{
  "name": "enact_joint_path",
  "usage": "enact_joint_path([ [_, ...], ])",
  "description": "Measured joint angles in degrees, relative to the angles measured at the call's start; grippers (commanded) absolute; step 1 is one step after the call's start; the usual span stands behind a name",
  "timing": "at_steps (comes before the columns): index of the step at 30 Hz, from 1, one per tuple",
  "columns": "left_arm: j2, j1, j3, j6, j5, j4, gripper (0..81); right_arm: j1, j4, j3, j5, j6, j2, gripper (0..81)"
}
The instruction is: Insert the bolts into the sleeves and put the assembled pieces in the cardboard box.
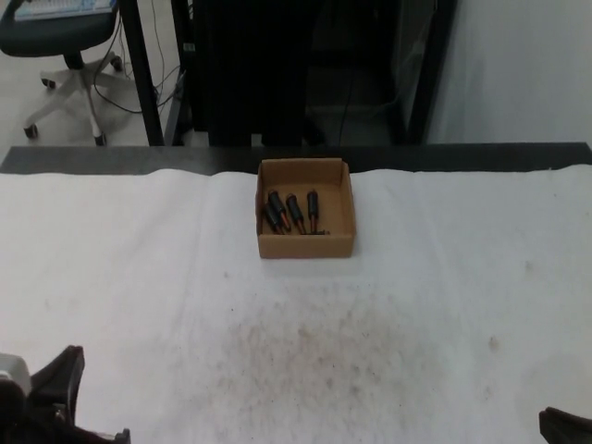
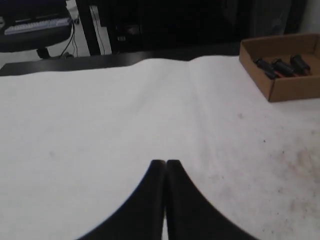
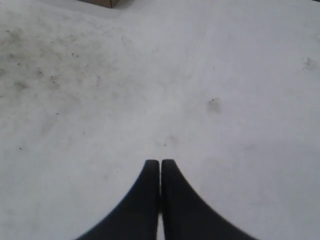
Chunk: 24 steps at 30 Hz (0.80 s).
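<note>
Your left hand (image 2: 165, 164) sits low over the white-covered surface (image 1: 139, 277) at its near left, the two fingers pressed together with nothing between them. Your right hand (image 3: 160, 163) is at the near right, fingers likewise closed on nothing, above a speckled, stained part of the covering. The cardboard box (image 1: 305, 246) stands well apart from both hands, at the far middle of the surface, and the dark assembled pieces (image 1: 294, 212) lie inside it, close together on its floor.
</note>
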Motion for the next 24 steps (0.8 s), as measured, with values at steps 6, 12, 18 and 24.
enact_joint_path([
  [6, 0.0, 0.0, 0.0, 0.0, -0.2, 2.2, 0.3, 0.0, -0.5, 2.3, 0.0, 0.0, -3.7, 0.8],
  [12, 0.0, 0.0, 0.0, 0.0, -0.2, 10.2, 0.3, 0.0, 1.6, 2.3, 0.0, 0.0, -4.8, 0.8],
  [18, 0.0, 0.0, 0.0, 0.0, -0.2, 15.2, 0.3, 0.0, 2.1, 2.3, 0.0, 0.0, -4.8, 0.8],
  [24, 0.0, 0.0, 0.0, 0.0, -0.2, 16.9, 0.3, 0.0, 2.1, 2.3, 0.0, 0.0, -4.8, 0.8],
])
